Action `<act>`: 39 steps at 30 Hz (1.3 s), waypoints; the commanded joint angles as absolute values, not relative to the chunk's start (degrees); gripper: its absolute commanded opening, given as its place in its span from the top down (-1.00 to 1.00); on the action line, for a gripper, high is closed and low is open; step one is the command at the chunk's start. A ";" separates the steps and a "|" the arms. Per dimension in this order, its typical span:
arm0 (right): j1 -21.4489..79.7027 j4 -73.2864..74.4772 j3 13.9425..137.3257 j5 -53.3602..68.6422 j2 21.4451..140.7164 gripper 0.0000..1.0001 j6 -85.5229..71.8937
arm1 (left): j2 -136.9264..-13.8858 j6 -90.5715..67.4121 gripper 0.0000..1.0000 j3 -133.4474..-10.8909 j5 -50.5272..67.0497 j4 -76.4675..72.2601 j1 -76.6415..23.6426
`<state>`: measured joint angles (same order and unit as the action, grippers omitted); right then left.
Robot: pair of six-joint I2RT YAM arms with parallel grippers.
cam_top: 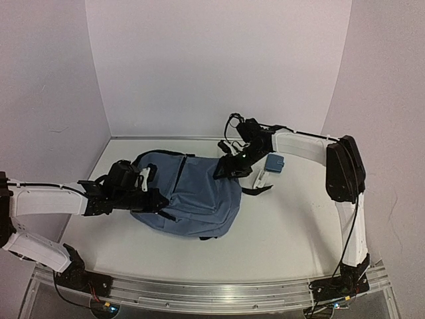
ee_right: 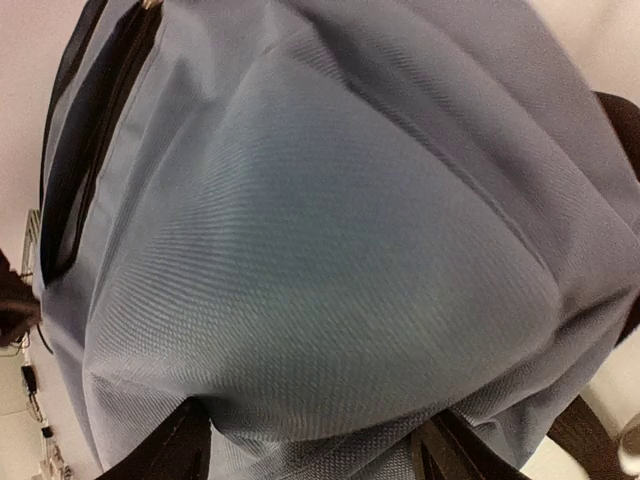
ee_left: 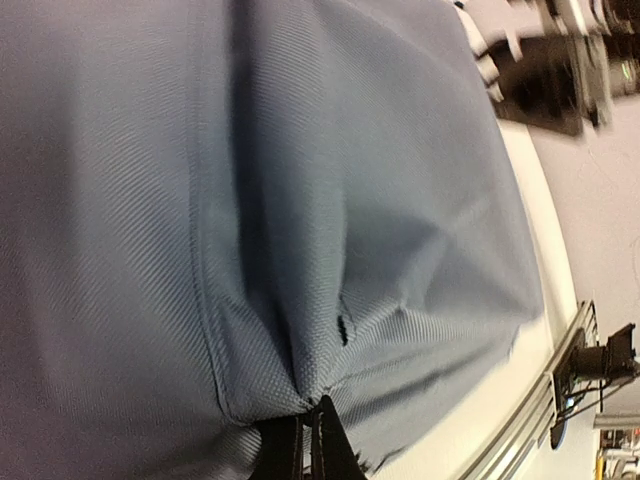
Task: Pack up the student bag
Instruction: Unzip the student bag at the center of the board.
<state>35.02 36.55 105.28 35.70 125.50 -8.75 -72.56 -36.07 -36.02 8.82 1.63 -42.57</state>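
Note:
The slate-blue student bag [cam_top: 196, 193] lies flat in the middle of the table. My left gripper [cam_top: 151, 194] is at the bag's left side. In the left wrist view it [ee_left: 308, 428] is shut on a pinched fold of the bag's fabric [ee_left: 330, 250]. My right gripper [cam_top: 230, 167] is at the bag's far right edge. In the right wrist view its jaws [ee_right: 315, 452] stand wide apart, with the bag's bulging fabric [ee_right: 330, 250] between the fingers [ee_right: 185, 445]. A dark zipper [ee_right: 95, 170] runs along the bag's left side there.
A small blue book-like object [cam_top: 274, 162] with a white piece [cam_top: 261, 178] beside it lies just right of the bag. A black strap [cam_top: 257, 191] sticks out from the bag's right side. White walls close in behind and at both sides.

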 commanded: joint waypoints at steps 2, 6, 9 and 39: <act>34.80 31.82 117.01 35.60 131.84 -0.35 -9.33 | -82.28 -36.20 1.00 -41.07 13.44 -5.22 -50.46; 32.23 31.82 119.83 32.71 131.26 -0.37 -9.55 | -89.41 -37.30 1.00 -45.93 11.90 -8.98 -53.53; 31.02 31.90 118.32 32.58 128.75 -0.40 -8.66 | -91.01 -38.90 0.99 -47.03 10.44 -11.40 -54.14; 24.33 31.33 87.66 1.22 112.34 -0.24 -16.09 | -70.28 -38.69 -0.24 -46.57 -8.27 11.00 -54.15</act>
